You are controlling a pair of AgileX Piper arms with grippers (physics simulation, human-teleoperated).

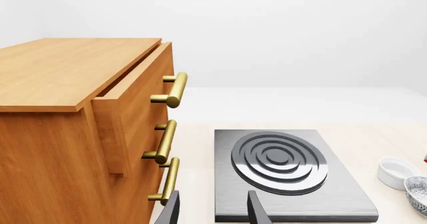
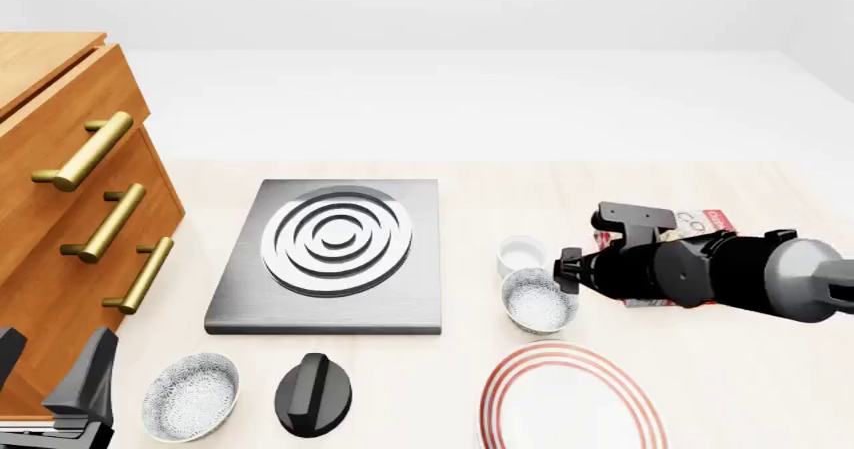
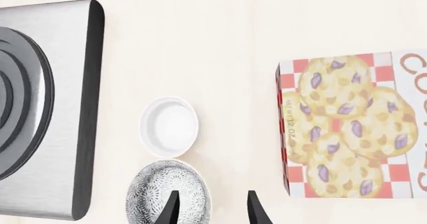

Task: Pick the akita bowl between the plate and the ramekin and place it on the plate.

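Pale table [image 2: 747, 379] beneath plain white walls

- A wooden cabinet [image 1: 60, 134] with brass handles [image 1: 175, 89] stands beside a steel burner plate [image 1: 287, 176].
- The ramekin [image 1: 395, 172] and a speckled bowl [image 1: 419, 194] are together.
- Two dark fingers [image 1: 255, 209] stand apart.

Left arm: sitting low at the front view's near left corner, only its dark end showing.
Left gripper [image 2: 54, 369]: pointing forward, fingers [image 1: 257, 209] standing apart in the left wrist view, gripping nothing.
Right arm [image 2: 721, 274]: reaching in from the right, lying roughly level across the front view.
Right gripper [image 3: 212, 209]: facing down, fingers [image 3: 172, 209] parted, nothing between them.
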